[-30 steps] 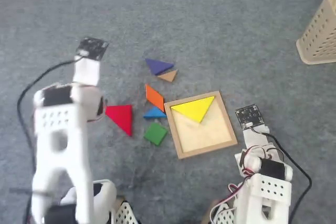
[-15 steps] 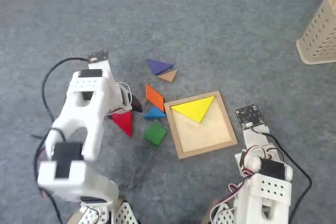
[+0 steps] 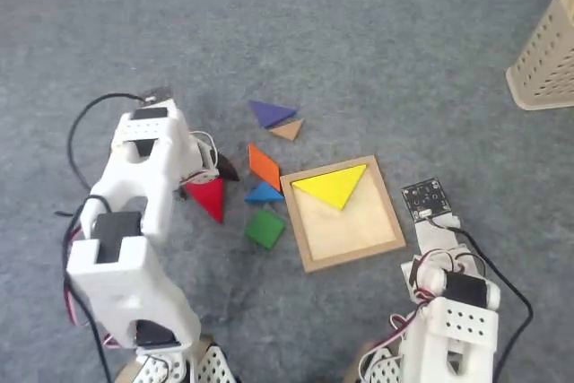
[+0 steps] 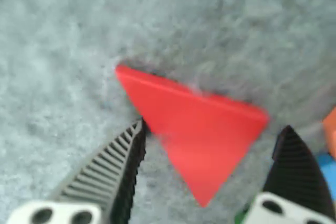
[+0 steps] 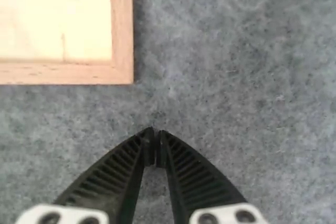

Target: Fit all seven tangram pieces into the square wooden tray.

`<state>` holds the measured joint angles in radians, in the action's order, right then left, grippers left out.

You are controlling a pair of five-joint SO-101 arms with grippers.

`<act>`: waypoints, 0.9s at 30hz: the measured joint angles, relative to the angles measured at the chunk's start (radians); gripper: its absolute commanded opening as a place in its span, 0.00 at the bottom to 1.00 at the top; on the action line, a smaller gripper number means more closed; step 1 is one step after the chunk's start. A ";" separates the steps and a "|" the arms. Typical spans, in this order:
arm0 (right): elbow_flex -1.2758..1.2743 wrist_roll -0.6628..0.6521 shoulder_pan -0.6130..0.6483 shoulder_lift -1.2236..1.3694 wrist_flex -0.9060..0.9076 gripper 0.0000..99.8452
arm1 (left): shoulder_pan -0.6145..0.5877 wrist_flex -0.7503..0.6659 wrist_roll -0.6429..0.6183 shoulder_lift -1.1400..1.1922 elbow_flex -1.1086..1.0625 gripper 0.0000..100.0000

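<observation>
Carpet (image 4: 63, 51), red triangle (image 4: 197, 129) between left jaws (apart)

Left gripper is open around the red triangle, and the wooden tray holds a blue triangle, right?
No: the wooden tray holds the yellow triangle, seen in the high view. The left gripper is open around the red triangle.

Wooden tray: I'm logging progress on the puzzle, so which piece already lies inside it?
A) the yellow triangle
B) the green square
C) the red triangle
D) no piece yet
A: the yellow triangle lies flat inside the wooden tray, against its far rim.
</observation>
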<state>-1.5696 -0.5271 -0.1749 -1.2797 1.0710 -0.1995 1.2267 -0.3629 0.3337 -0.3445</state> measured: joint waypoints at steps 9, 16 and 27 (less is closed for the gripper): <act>-0.002 0.000 0.000 0.000 0.000 0.01 | -0.018 -0.003 0.002 -0.003 -0.006 0.26; -0.002 0.000 0.000 0.000 0.000 0.01 | -0.018 -0.003 0.006 -0.008 -0.008 0.21; -0.002 0.000 0.000 0.000 0.000 0.01 | -0.023 0.100 0.451 -0.015 -0.009 0.09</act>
<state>-1.5712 -0.5271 -0.1749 -1.2797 1.0710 -0.2225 1.3265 0.0882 0.3184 -0.3537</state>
